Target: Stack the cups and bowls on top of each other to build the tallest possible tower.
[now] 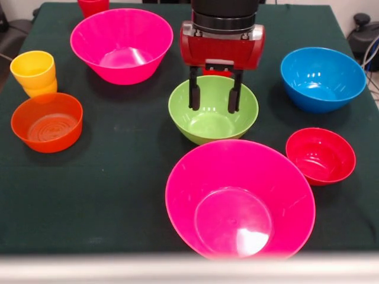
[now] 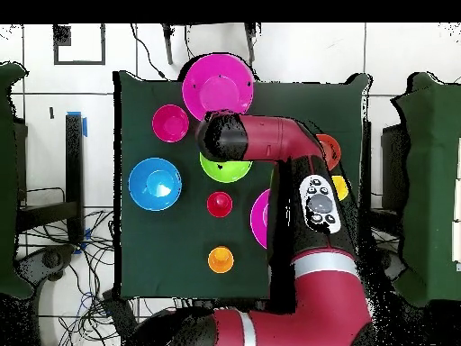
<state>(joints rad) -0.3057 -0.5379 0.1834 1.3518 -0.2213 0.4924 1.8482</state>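
My gripper (image 1: 214, 109) is open and empty, with its fingertips hanging above the empty lime-green bowl (image 1: 210, 127) at the table's middle. In the overhead view the arm's wrist covers part of that bowl (image 2: 227, 169). The small red bowl (image 1: 320, 155) stands alone at the right. A yellow cup (image 1: 33, 66) sits on another yellow cup (image 1: 40, 89) at the left. No other stack shows; the other pieces stand apart. A big pink bowl (image 1: 240, 198) is nearest the camera and another (image 1: 121, 44) is at the back, left of centre. The blue bowl (image 1: 323, 77) is far right.
A translucent orange bowl (image 1: 47, 122) stands at the left. A red cup (image 1: 93, 6) is cut off by the top edge. The overhead view shows another red cup (image 2: 219, 204) and an orange cup (image 2: 221, 259) towards the robot's base. The arm (image 2: 297, 162) spans the table.
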